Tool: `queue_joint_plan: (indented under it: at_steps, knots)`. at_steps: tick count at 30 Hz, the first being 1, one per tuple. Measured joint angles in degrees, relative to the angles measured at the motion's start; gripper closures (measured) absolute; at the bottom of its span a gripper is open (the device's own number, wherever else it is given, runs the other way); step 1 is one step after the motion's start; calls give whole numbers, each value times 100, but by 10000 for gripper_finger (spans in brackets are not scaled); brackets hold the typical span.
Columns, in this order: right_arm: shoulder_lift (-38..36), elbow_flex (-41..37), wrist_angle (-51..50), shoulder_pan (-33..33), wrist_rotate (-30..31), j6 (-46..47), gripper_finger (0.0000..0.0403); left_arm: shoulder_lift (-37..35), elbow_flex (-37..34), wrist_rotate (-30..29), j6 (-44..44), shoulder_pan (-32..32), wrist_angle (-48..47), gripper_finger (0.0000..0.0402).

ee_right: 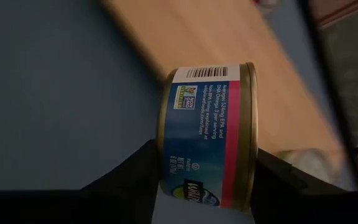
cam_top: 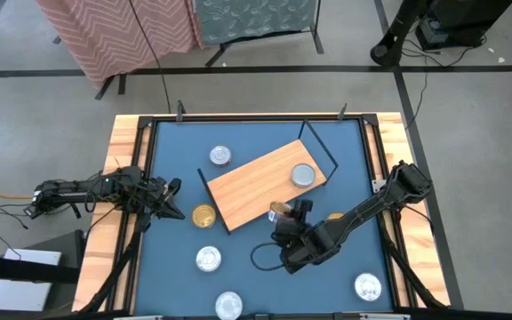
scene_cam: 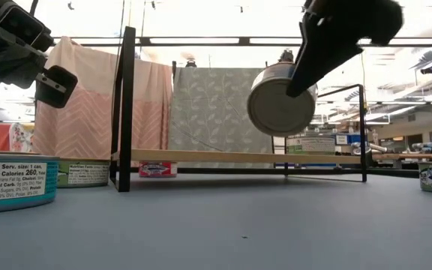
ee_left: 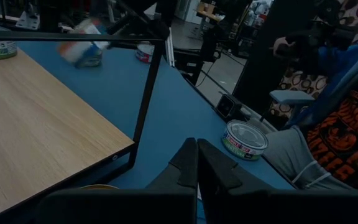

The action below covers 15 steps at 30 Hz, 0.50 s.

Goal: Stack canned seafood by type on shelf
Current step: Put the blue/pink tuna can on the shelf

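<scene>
Partly hidden by the right hand (cam_top: 284, 213) gripping it, a blue-labelled round tin (ee_right: 207, 140) hangs over the light-wood shelf (cam_top: 252, 182); seemingly seven other tins (cam_top: 208, 259) show; the left hand (cam_top: 172, 200) is closed, empty.

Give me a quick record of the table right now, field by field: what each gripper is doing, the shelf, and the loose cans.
right gripper: shut on a blue-labelled can, held on edge in the air over the shelf's near edge
left gripper: shut, empty, waiting at the table's left side
shelf: wood board lying at an angle mid-table, black wire end frames
on shelf: one silver-lid can near its right end
loose cans on table: gold-lid can beside the left gripper, another partly hidden by the right arm, silver ones elsewhere
</scene>
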Motion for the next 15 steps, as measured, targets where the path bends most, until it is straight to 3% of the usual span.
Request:
queue_joint_plan:
  at_steps: [15]
  knots:
    - [0, -594, 77, -244, 304, -72, 200, -2, 0, -2, 0, 0, 0, 395]
